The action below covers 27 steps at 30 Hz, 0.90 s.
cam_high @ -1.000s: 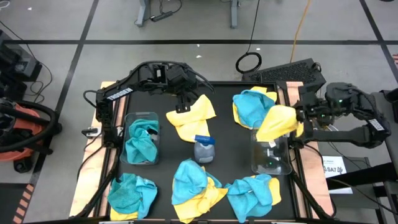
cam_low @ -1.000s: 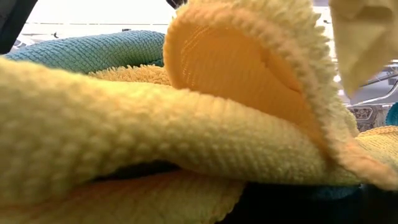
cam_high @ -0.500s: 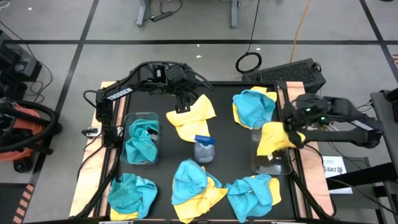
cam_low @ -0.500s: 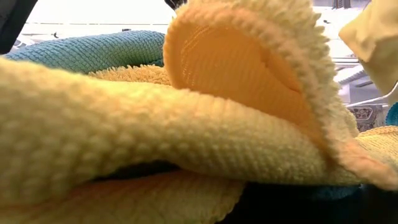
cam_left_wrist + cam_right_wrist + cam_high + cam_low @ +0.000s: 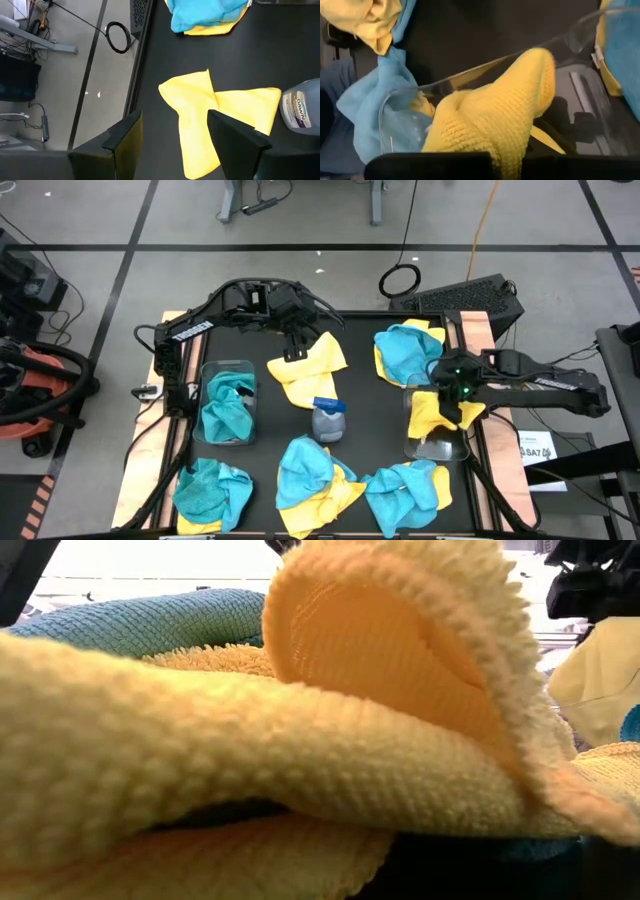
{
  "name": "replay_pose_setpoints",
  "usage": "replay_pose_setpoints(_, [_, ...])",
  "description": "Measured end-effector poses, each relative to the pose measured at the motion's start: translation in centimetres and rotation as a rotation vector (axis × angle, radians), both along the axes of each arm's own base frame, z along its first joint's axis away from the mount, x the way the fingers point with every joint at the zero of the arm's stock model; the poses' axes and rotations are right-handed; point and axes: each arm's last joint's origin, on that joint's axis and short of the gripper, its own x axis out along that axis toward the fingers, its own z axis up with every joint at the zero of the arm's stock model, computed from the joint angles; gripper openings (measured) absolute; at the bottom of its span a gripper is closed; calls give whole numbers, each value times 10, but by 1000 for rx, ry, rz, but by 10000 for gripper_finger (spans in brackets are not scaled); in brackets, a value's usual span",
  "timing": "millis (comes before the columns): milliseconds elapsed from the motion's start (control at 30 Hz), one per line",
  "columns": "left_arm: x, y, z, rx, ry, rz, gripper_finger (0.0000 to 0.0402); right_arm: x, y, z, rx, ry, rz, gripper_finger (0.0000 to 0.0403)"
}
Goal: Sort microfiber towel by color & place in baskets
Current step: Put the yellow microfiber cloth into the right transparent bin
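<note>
The right gripper (image 5: 452,393), clamped on a fuzzy bright yellow microfiber towel (image 5: 437,411), hangs it over the clear rectangular plastic basket (image 5: 440,442), whose rim could snag a trailing fold.

Left clear basket (image 5: 227,370), frame centre-left: holds one crumpled teal towel (image 5: 228,408). Right clear basket (image 5: 437,448), centre-right: yellow towel (image 5: 440,409) draped into its top. Loose yellow towel (image 5: 308,365) at upper centre. Mixed teal/yellow heaps (image 5: 316,477) along the bottom, another (image 5: 405,350) upper right.
</note>
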Motion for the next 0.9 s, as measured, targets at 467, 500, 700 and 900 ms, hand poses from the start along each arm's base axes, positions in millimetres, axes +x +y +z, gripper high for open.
replay_pose_setpoints(467, [12, 2, -13, -19, 44, 0, 228, 17, 1, -5, -7, 30, -115, 0])
replay_pose_setpoints(500, [12, 2, -13, -22, 45, -3, 228, 19, 2, -8, -8, 31, -100, 0])
replay_pose_setpoints(700, [14, 2, -15, -26, 48, -5, 228, 30, 10, -40, -5, 75, -19, 0])
replay_pose_setpoints(900, [14, 2, -15, -25, 47, -6, 228, 37, 14, -58, -39, 156, -74, 0])
